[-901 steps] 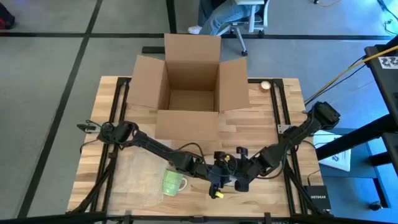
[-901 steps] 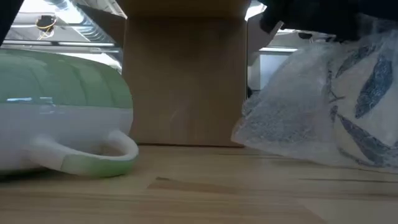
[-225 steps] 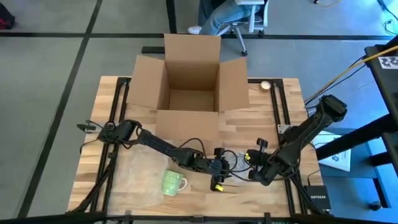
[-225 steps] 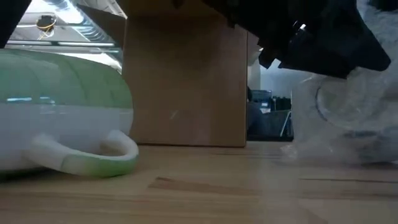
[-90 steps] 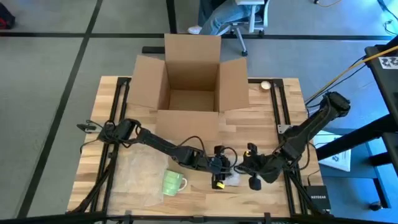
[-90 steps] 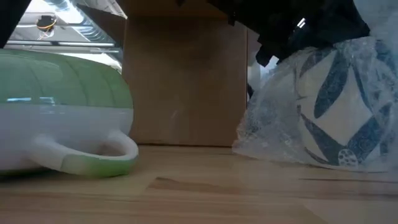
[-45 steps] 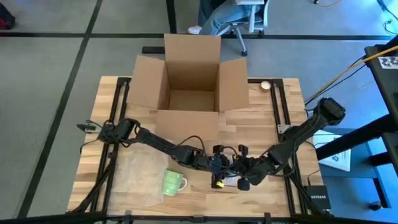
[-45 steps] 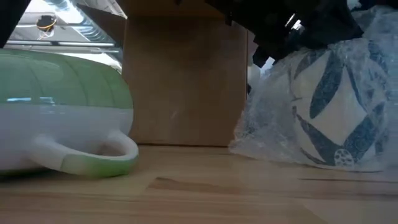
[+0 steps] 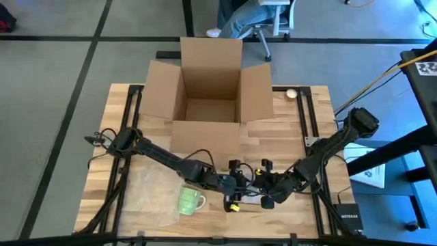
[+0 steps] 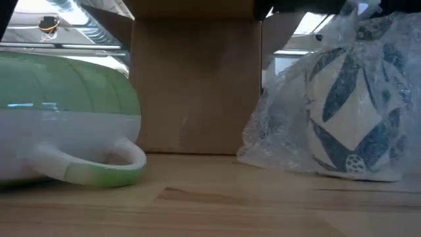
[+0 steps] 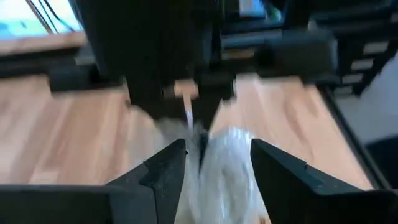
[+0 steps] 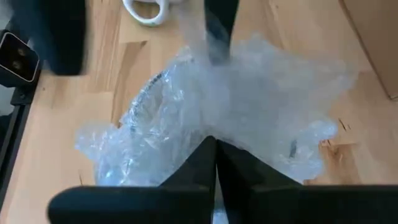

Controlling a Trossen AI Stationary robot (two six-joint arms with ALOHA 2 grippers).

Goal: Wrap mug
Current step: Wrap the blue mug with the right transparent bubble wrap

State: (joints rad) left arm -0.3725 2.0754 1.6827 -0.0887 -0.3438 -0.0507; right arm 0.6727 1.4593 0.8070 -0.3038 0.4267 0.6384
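The green mug (image 9: 188, 199) lies on its side on the table, its pale handle (image 10: 92, 168) low at the front; no gripper touches it. Right of it sits a bundle (image 10: 348, 112) of clear bubble wrap around a white thing with a blue leaf pattern, its bottom on the table. My left gripper (image 9: 239, 190) and my right gripper (image 9: 259, 193) meet at this bundle (image 9: 250, 198) from opposite sides. In the left wrist view the wrap fills the gap between my left gripper's (image 11: 217, 168) fingers. My right gripper (image 12: 215, 158) is shut on wrap. My left gripper has the bundle's wrap (image 11: 214, 158) between its two fingers, which come level from the table's left. The bundle's underside rests on the table. My right gripper pinches a bunched fold of bubble wrap (image 12: 217, 127) between its shut fingertips, coming low from the table's right side.
An open cardboard box (image 9: 210, 102) stands at the far middle, its near wall (image 10: 196, 85) just behind the mug and bundle. A flat bubble-wrap sheet (image 9: 147, 191) lies left of the mug. A small round thing (image 9: 291, 93) sits at the far right.
My right gripper has moved toward the table's left, up to the bundle. My left gripper has shifted a little to the left. The bundle has turned, its leaf pattern showing a different face in the low view.
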